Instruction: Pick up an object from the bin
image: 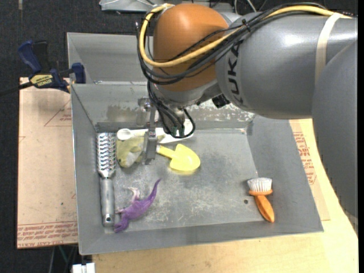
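1. Gripper state: my gripper stands upright and low, near the floor of the grey metal bin. I cannot tell from this view whether it is open or closed. Nothing is seen held in it.
2. Nearest thing: a pale yellow-green crumpled lump lies just beside my gripper, on the side away from my arm, and appears to touch it.
3. Second nearest: a yellow scoop lies just beside my gripper on the arm side, with its handle pointing toward me.
4. Judgement on position: I stand in the gap between these two things, so either could be the pick. The lump is the closer one.
5. Other things:
   - A white spoon-like piece lies past the lump, toward the back wall.
   - A silver hairbrush lies beyond the lump, along the side wall.
   - A purple toy lizard lies toward the near rim.
   - An orange brush with white bristles lies well apart on the arm side.
6. Surface: the floor is flat, bare, scuffed metal with sloping walls. Hard things will probably slide on it when nudged.
7. Room: the foot of the back wall is near, behind my gripper. Wide bare floor lies on the arm side, between the scoop and the orange brush.
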Robot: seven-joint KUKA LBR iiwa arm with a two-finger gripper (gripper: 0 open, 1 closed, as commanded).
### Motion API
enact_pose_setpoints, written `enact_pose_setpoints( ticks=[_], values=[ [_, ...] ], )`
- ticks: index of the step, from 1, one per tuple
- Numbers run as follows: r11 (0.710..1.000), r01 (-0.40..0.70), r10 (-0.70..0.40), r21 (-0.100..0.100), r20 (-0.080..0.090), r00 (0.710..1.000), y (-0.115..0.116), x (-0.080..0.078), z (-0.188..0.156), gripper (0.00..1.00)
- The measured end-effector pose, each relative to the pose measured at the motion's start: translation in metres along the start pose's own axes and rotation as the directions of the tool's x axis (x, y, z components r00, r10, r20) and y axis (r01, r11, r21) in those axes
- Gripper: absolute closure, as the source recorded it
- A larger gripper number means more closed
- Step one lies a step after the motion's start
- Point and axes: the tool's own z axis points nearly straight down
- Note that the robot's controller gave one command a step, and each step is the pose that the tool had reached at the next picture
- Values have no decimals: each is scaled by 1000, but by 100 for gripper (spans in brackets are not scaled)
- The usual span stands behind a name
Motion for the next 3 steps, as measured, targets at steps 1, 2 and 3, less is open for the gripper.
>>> enact_pose_setpoints(
  ticks=[1, 2, 3],
  values=[
    [1000, 27, -27, -1, 2, 1000, -34, -30, 124, 0],
    [974, 228, -228, -2, 10, 974, -34, -43, 88, 0],
    [775, 632, -632, -3, -2, 775, -26, -47, 139, 0]
  ],
)
